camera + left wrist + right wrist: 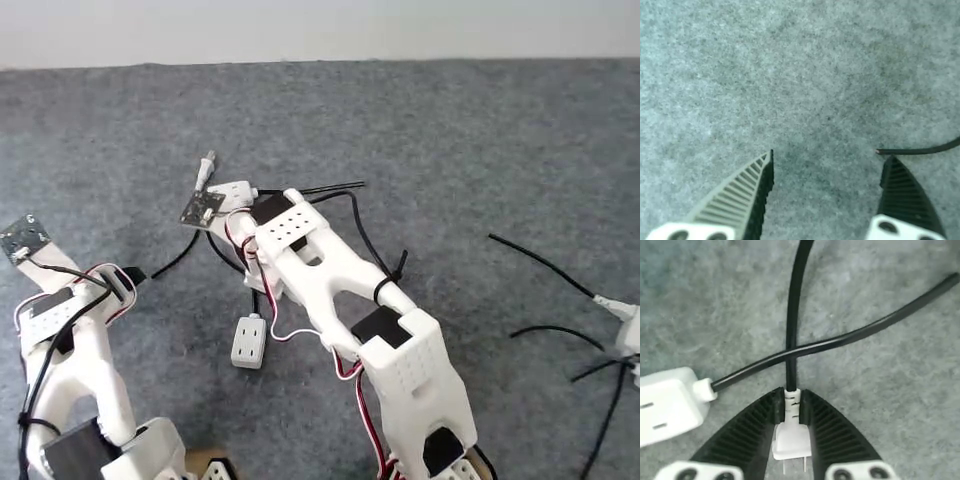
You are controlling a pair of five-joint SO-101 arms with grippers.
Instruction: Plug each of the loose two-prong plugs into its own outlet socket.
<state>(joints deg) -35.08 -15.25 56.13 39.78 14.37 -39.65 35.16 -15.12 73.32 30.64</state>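
Note:
My right gripper (791, 395) is shut on a white two-prong plug (789, 436). Its prongs point back toward the wrist and its black cord (794, 305) runs away over the carpet. Close beside it lies a white outlet socket (665, 402) with two slots, and its own black cord (850, 335) crosses over the plug's cord. In the high view this arm (300, 245) reaches to the socket (232, 192) between the two arms. My left gripper (830, 157) hangs open over bare carpet, next to a loose black cord end (920, 149).
A second white socket block (248, 341) lies on the grey carpet (450, 150) at the back left. A small white-grey piece (208, 165) sits behind the back socket. At the right edge is another white piece (622, 312) with several black cords.

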